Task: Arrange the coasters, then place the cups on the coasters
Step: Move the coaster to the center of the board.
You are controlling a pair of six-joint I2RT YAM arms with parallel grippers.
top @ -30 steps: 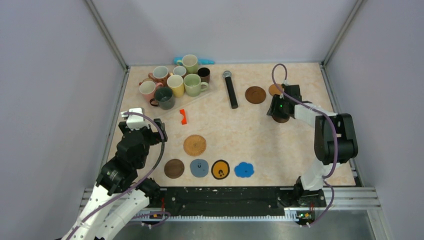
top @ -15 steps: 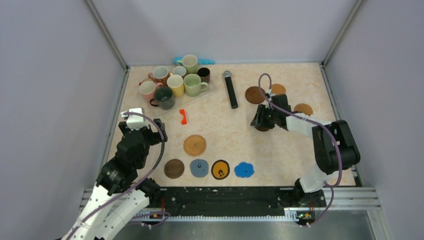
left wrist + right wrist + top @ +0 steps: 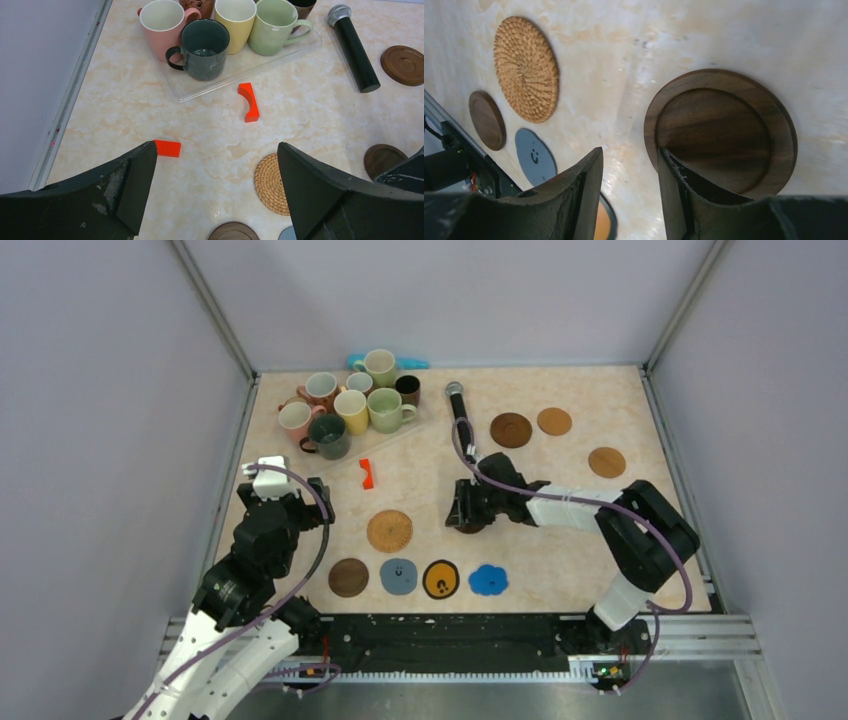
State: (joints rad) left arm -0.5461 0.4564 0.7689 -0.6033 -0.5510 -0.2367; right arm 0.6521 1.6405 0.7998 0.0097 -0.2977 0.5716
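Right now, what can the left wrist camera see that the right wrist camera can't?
Only the left wrist view shows the cups on their clear tray, the black microphone and the orange pieces. Only the right wrist view shows the right gripper sliding a dark wooden coaster, plus the grey-blue coaster. Both show the woven coaster and the marble table.

The left gripper (image 3: 215,200) hung with jaws wide apart. Ahead of it stood the cups (image 3: 220,30) on a clear tray (image 3: 300,47); between the jaws lay a woven coaster (image 3: 270,185).
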